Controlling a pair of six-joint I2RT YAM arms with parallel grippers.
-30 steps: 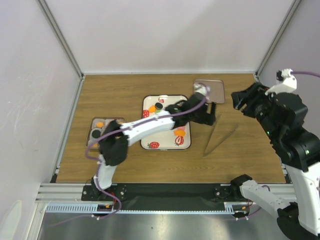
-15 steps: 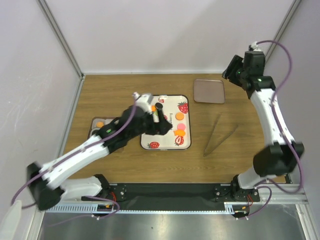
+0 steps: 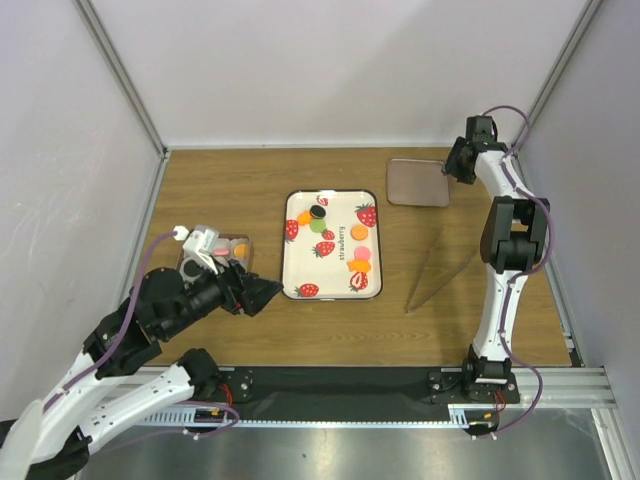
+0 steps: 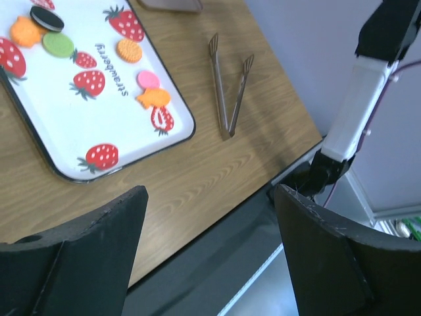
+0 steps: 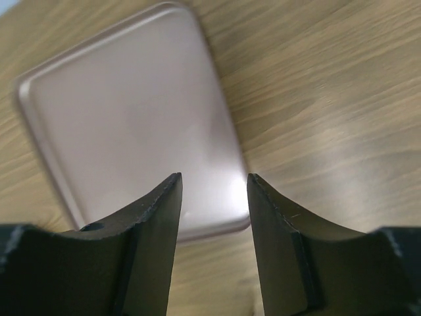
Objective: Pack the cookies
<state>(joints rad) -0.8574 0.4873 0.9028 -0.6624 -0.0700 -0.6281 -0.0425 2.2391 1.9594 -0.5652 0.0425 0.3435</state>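
Cookies [image 3: 358,232] (mostly orange) lie on the strawberry tray [image 3: 335,278]. Left hand [image 3: 262,293] spread, empty, just off the tray's near-left corner. Right hand [image 3: 453,165] spread, beyond its far-right corner, above a pink lid [image 3: 417,183].

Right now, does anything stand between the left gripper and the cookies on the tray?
Nothing visible does. The open left gripper is by the near left corner of the tray, the cookies lie uncovered on it, and the tongs lie right of it.
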